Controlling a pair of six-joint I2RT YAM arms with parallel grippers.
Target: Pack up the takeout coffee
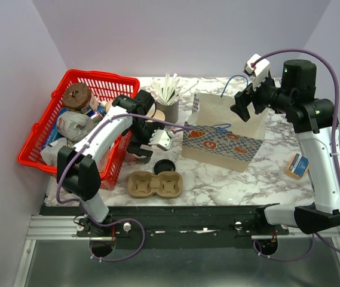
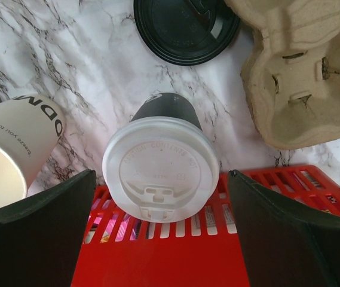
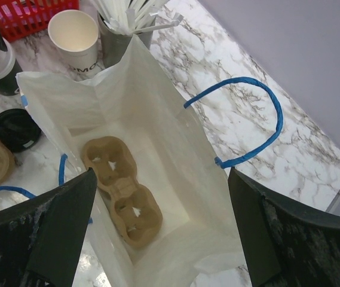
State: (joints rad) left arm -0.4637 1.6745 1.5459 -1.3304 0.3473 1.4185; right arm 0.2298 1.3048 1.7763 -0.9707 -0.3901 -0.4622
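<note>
L end effector (image 2: 162, 174) is hovering, jaws apart, either side of takeout coffee (image 2: 165, 111). Risk: closing on lid (image 2: 161, 170), popping it off and spilling. R end effector (image 3: 162, 174) is gaping over bag (image 3: 158, 101).

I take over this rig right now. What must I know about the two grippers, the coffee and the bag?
Left gripper: open, lined up on the takeout coffee, which shows between its fingers; not gripped.
Right gripper: open, holding nothing, above the open paper bag.
Coffee: upright on the marble table, white lid on, beside the red basket.
Done: a cup carrier lies at the bottom of the bag.
Left: grasp the coffee, carry it to the bag and set it inside, probably in the carrier.
</note>
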